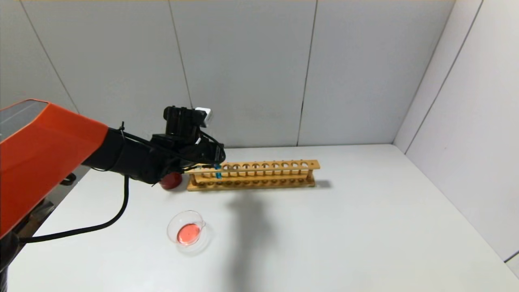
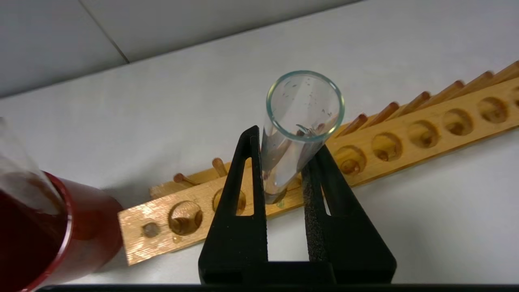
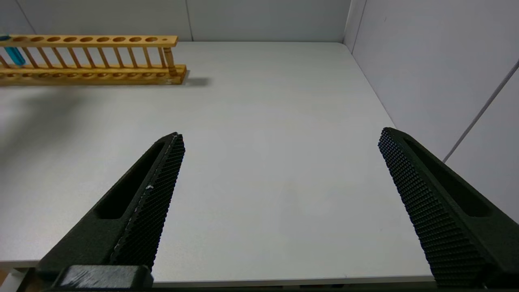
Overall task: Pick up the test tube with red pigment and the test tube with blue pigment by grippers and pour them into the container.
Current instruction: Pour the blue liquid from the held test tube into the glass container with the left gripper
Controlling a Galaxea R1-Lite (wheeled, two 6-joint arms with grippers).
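Risk: left claw (image 2: 284, 178), pinching a tube (image 2: 298, 125) of blue liquid in the rack (image 2: 405, 142), may jam it against a hole; right claw (image 3: 279, 182) spread, idle.

**Head view: left arm at the near end of the tube rack**

The left arm, with its orange shell, reached across the white table (image 1: 365, 227) to the left end of the wooden rack (image 1: 253, 175). The left gripper (image 1: 217, 159) hovered over that end; its fingers were closed on a tube. A test tube with blue pigment (image 1: 218, 172) was in the rack, pinched in the gripper. A dark red cup (image 1: 170, 181) sat beside the rack's left end, partly hidden by the arm. The container (image 1: 188, 232), a clear glass dish holding orange-red liquid, lay nearer the robot, well apart from the rack.
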